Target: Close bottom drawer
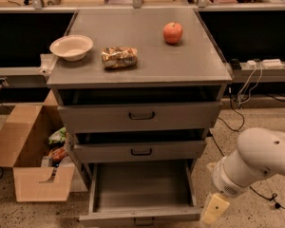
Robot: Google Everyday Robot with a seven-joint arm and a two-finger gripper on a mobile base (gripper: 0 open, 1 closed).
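Observation:
The bottom drawer (141, 190) is the lowest of three grey drawers. It stands pulled far out as a wide, shallow, empty tray, with its slim front panel (138, 216) and small dark handle at the frame's lower edge. The middle drawer (140, 150) and top drawer (140, 116) stand slightly out. My white arm (256, 163) comes in from the right. The gripper (213, 210) hangs low, just right of the bottom drawer's front right corner, close to it.
On the cabinet top (142, 51) sit a white bowl (71, 47), a snack bag (119, 57) and a red apple (173, 32). An open cardboard box (31, 160) with items stands on the floor at the left. Cables (242, 99) trail at the right.

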